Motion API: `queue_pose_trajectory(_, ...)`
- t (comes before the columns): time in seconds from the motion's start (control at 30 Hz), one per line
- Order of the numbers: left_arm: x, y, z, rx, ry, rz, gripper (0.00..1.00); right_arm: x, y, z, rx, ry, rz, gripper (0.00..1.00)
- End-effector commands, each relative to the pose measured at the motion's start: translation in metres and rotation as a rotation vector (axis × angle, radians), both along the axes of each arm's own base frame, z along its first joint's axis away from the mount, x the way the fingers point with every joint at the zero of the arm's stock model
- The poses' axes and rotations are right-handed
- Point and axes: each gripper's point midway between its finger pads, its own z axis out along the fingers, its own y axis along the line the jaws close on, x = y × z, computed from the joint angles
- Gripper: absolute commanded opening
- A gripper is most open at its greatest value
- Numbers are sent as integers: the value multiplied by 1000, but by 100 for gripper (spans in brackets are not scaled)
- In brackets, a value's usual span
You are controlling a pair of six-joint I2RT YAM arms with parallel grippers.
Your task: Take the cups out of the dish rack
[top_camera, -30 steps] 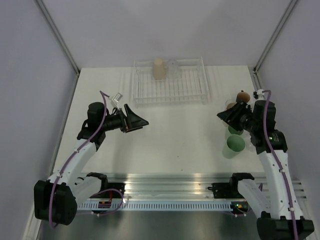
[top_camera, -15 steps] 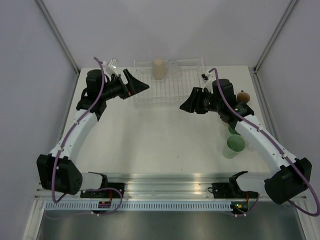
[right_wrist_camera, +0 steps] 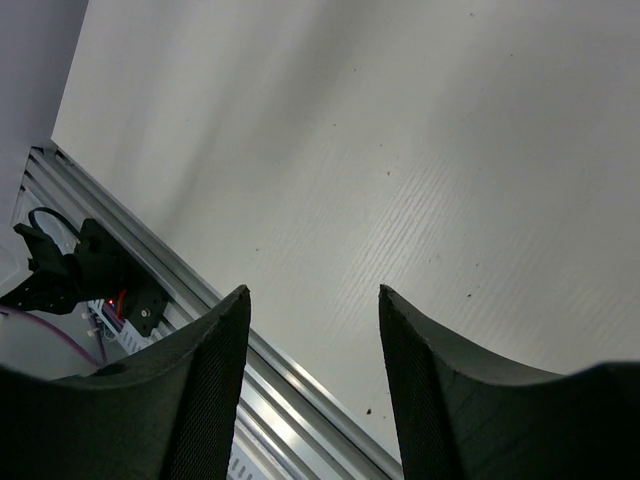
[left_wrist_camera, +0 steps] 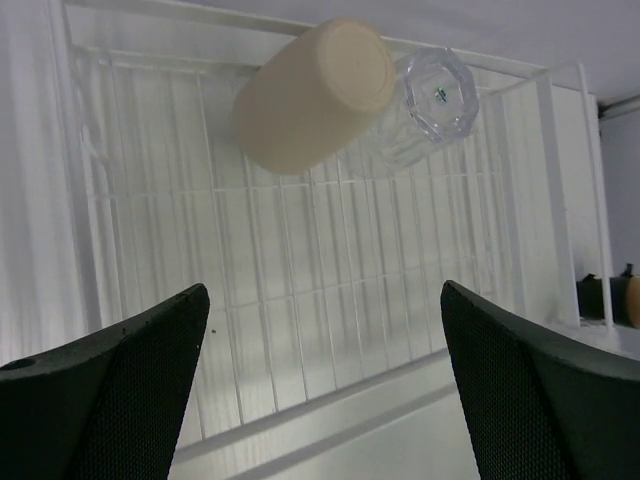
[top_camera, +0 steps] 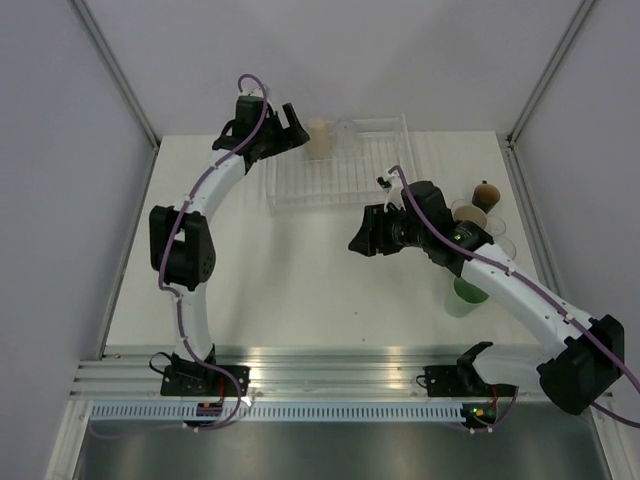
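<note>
Reach favours the left gripper (left_wrist_camera: 325, 290), fingers (left_wrist_camera: 120, 400) spread over the dish rack (left_wrist_camera: 300, 340), with the beige cup (left_wrist_camera: 312, 95) standing on end straight ahead at upper centre, the clear cup (left_wrist_camera: 430, 95) just right of it, while the right gripper (right_wrist_camera: 312, 295), likewise spread, faces the desk (right_wrist_camera: 400, 150).

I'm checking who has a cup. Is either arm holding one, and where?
Nothing is held. The left gripper is open and empty by the dish rack, where the beige cup sits; the right gripper is open over the table.
</note>
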Motion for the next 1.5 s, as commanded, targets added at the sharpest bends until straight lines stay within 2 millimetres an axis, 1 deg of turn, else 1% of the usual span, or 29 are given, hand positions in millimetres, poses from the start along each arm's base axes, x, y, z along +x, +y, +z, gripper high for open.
queue_pose_trajectory(0.0,24,1,16,189,-96,57,100,-1,-11,0,-47,-50,-17,60)
queue_pose_trajectory(0.03,30,4,13,227,-104,78,100,-3,-12,-4,-51,-45,-17,60)
queue_pose_trajectory(0.07,35,4,18,238,-124,96,100,-3,-11,-7,-52,-36,-18,60)
queue_pose_trajectory(0.1,40,4,9,270,-120,124,100,-3,-11,-8,-50,-32,-14,60)
queue_pose_trajectory(0.13,44,3,11,289,-142,130,100,-5,-10,-13,-51,-22,-11,60)
queue_pose_trajectory(0.17,46,-3,13,305,-166,135,100,-5,-10,-16,-53,-11,-12,60)
queue_pose_trajectory(0.2,51,-5,5,324,-172,139,100,-4,-10,-18,-54,-6,-13,60)
queue_pose_trajectory(0.23,58,-8,11,337,-216,141,100,-4,-10,-21,-56,0,-14,60)
queue_pose_trajectory(0.27,61,-12,9,350,-227,151,100,-5,-10,-23,-57,6,-14,60)
queue_pose_trajectory(0.3,67,-14,-5,364,-215,151,100,-5,-11,-23,-61,10,-16,61)
queue_pose_trajectory(0.33,74,-16,2,357,-235,160,100,-6,-12,-24,-65,10,-19,60)
queue_pose_trajectory(0.37,78,-16,0,357,-238,170,100,-6,-13,-25,-69,11,-23,60)
queue_pose_trajectory(0.4,83,-17,-9,356,-231,176,100,-7,-15,-26,-74,11,-27,60)
queue_pose_trajectory(0.47,88,-19,-8,343,-256,187,100,-8,-18,-29,-83,15,-35,60)
queue_pose_trajectory(0.5,90,-21,-15,347,-254,189,100,-10,-19,-33,-91,23,-35,61)
queue_pose_trajectory(0.53,93,-22,-12,344,-279,206,100,-11,-20,-36,-95,27,-36,60)
queue_pose_trajectory(0.63,96,-24,-19,360,-304,226,100,-12,-21,-44,-101,46,-44,60)
queue_pose_trajectory(0.67,100,-26,-12,347,-344,242,100,-12,-21,-44,-100,47,-45,61)
queue_pose_trajectory(0.7,101,-27,-12,352,-356,241,100,-11,-20,-47,-98,55,-49,61)
queue_pose_trajectory(0.73,101,-33,-20,355,-351,227,100,-12,-20,-48,-98,60,-50,61)
queue_pose_trajectory(0.77,105,-39,-11,345,-399,218,100,-13,-20,-50,-101,65,-47,60)
queue_pose_trajectory(0.87,103,-56,-9,349,-447,168,100,-14,-22,-57,-114,79,-53,60)
queue_pose_trajectory(0.9,101,-60,-13,351,-451,149,100,-14,-24,-59,-121,77,-58,61)
queue_pose_trajectory(0.93,97,-71,-13,346,-467,109,100,-14,-24,-60,-123,77,-56,60)
queue_pose_trajectory(1.0,97,-75,-15,362,-484,92,100,-14,-24,-63,-132,82,-57,61)
queue_pose_trajectory(1.17,102,-72,-29,372,-459,114,100,-12,-25,-61,-142,75,-56,61)
queue_pose_trajectory(1.27,102,-68,-46,399,-435,121,100,-12,-27,-65,-155,80,-59,61)
queue_pose_trajectory(1.4,104,-62,-49,417,-431,148,100,-12,-27,-70,-158,91,-60,61)
queue_pose_trajectory(1.47,105,-62,-46,413,-438,151,100,-12,-26,-72,-155,99,-59,61)
